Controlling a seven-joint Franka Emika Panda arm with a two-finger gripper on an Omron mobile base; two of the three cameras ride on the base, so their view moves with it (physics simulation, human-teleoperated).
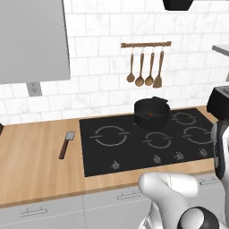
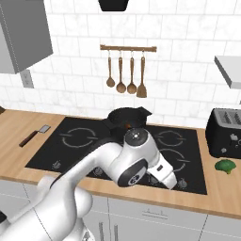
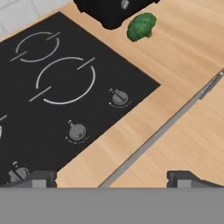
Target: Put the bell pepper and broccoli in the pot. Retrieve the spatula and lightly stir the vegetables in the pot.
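Gripper (image 3: 112,177) spread wide, nothing between the fingertips (image 3: 41,178); in the hand view both tips stand at the bottom edge, well apart, over the wooden counter (image 3: 183,57) just off the cooktop's (image 3: 52,113) front edge. Broccoli (image 3: 141,26) lies on the counter at about 1 o'clock in that view, just beside the black toaster (image 3: 111,11) at 12. Right base view: same broccoli (image 2: 226,165) at 3 o'clock, on the counter just in front of the toaster (image 2: 226,132), off the cooktop's right edge. Pot (image 1: 151,113) sits on a rear burner, about 2 o'clock from the middle of the left base view; a small red-orange bit, the bell pepper (image 1: 152,114), shows inside it. From the right base view the pot (image 2: 126,117) is near 12 o'clock, behind the arm's elbow, with an orange speck (image 2: 127,125) inside. Spatula (image 1: 66,144) lies flat on the counter left of the cooktop, at 9 o'clock in the left base view, grey blade away from the camera, brown handle toward it, well apart from the pot. Wooden spoons and a turner (image 1: 144,69) hang from a wall rail above the pot.
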